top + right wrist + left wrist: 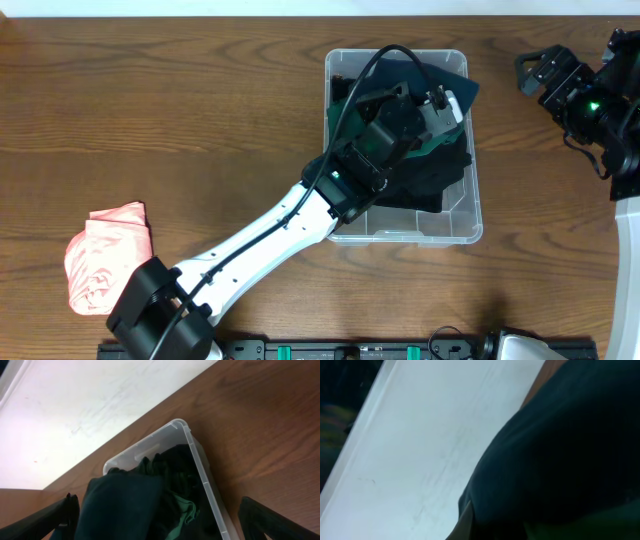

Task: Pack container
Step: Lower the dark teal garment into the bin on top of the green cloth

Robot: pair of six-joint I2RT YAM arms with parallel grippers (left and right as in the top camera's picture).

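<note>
The clear plastic container stands right of the table's middle and holds dark garments: black, green and a dark teal garment on top at the far side. My left gripper is above the container right at the teal garment. In the left wrist view the teal cloth fills the right part of the frame and hides the jaws. My right gripper is open and empty, off the container's far right corner. In the right wrist view, its fingers frame the container and the teal garment.
A folded pink garment lies on the wooden table at the near left. The left arm stretches diagonally from the near edge to the container. The right arm's base stands at the near edge, right of the middle.
</note>
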